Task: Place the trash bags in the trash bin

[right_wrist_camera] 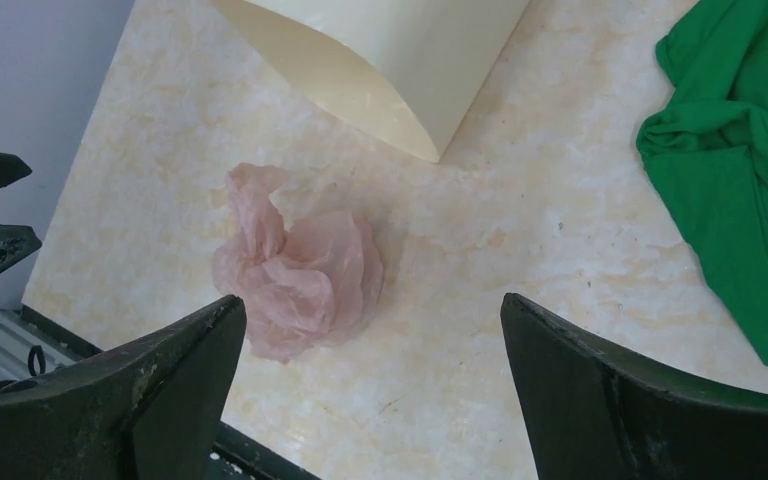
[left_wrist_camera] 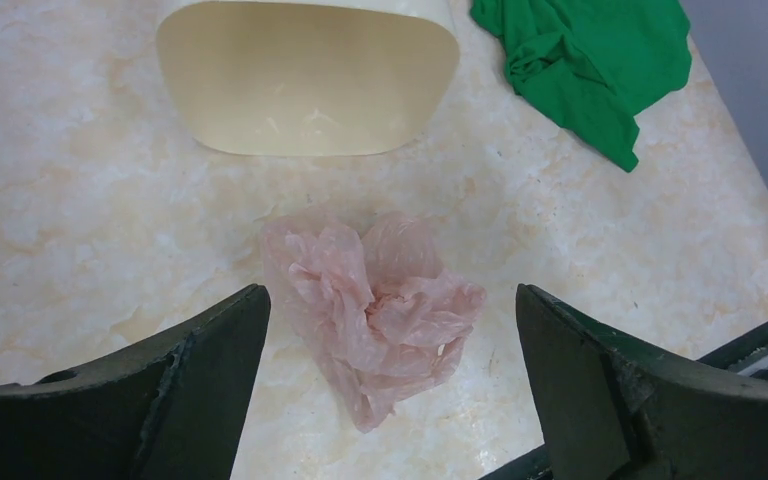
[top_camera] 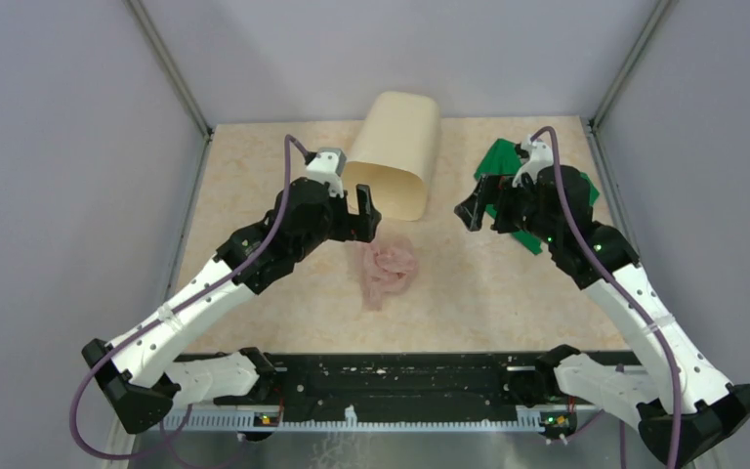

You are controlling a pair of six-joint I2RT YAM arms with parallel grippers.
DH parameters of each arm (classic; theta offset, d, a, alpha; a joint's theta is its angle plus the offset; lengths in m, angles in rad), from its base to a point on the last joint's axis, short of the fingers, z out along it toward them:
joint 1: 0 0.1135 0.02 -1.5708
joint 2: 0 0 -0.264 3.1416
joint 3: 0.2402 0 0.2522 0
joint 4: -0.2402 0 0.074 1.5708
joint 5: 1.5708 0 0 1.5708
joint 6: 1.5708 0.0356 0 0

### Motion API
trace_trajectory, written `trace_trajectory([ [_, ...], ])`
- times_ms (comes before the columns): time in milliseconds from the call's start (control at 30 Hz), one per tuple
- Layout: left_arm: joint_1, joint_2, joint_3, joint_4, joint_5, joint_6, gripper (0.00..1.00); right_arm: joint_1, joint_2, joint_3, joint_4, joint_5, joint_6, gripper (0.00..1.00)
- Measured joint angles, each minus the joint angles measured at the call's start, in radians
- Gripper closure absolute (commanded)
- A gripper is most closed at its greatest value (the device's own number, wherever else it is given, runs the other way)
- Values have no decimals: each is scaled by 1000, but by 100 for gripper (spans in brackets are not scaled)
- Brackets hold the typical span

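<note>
left gripper (top_camera: 370, 213): jaws spread wide, empty, by the bin's mouth
right gripper (top_camera: 472, 203): jaws spread wide, empty, beside the green cloth (top_camera: 500, 161)
trash bags (top_camera: 389, 269): one crumpled pink wad on the table (top_camera: 479, 293), between both grippers, near the bin's mouth, not touching it
trash bin (top_camera: 395, 147): on its side, mouth facing the arms, long axis running toward the back wall
room: bare tabletop right of the wad
views: left wrist sees inside the bin; top shows its outer wall

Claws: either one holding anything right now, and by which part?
Nothing held. Left claw and right claw both stand open and empty; the crumpled trash bag lies loose on the table, near the trash bin.
</note>
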Motion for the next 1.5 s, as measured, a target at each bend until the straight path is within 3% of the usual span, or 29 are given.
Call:
trace_trajectory([
  [400, 0, -52, 0, -24, -53, -8, 1, 0, 8, -24, 61, 34, -18, 1],
  [600, 11, -56, -10, -34, -60, -18, 2, 101, 30, -94, 141, 158, -47, 1],
  [767, 61, -56, -51, -58, -36, -23, 1, 207, 82, -161, 260, 273, -70, 1],
  [1100, 301, -109, -238, -80, 126, -42, 2, 269, 247, -273, 566, 413, -102, 3],
  [1367, 310, -169, -259, -87, 186, -42, 2, 274, 433, -280, 877, 524, -156, 10],
  [1500, 310, -182, -259, -95, 207, -43, 2, 275, 563, -261, 955, 584, -182, 11],
])
